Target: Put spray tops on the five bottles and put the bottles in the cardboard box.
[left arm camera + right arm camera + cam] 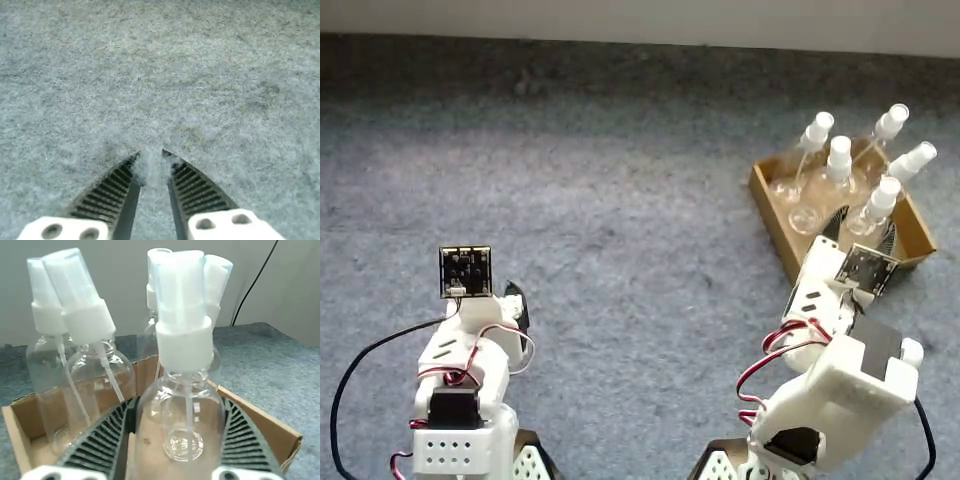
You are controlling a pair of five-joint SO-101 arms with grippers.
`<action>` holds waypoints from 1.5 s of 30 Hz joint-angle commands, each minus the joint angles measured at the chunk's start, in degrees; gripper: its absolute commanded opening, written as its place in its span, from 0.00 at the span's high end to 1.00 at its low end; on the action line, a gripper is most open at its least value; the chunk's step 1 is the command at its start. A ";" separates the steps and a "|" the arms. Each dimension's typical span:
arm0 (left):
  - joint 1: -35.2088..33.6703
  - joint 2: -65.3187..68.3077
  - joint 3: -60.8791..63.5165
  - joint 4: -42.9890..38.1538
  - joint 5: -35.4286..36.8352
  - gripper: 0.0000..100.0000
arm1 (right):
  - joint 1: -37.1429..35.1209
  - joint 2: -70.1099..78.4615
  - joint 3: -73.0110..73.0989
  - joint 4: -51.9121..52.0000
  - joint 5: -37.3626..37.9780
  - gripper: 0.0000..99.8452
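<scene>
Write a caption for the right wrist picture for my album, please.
The right hand is open around a spray-topped bottle inside the cardboard box, beside four other bottles.

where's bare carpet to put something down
Wide bare carpet from the left gripper across to the box, and beyond both. Crowded: the box holds five bottles, right gripper around the near bottle.
</scene>
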State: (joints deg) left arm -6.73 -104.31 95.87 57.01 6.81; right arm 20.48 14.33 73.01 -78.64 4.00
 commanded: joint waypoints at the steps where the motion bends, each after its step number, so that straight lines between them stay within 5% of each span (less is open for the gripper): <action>1: -0.40 -0.22 1.19 0.18 -0.35 0.99 | -0.48 -0.04 -0.57 0.13 0.18 0.82; 9: -0.40 -0.22 1.19 0.18 -0.35 0.99 | -0.48 -0.04 -0.40 0.31 0.18 0.75; 45: -0.40 -0.22 1.19 0.18 -0.35 0.99 | -1.80 -0.31 3.30 0.40 6.15 0.74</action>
State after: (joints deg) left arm -6.73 -104.31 95.87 57.01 6.81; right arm 19.16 14.59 76.18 -78.20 9.45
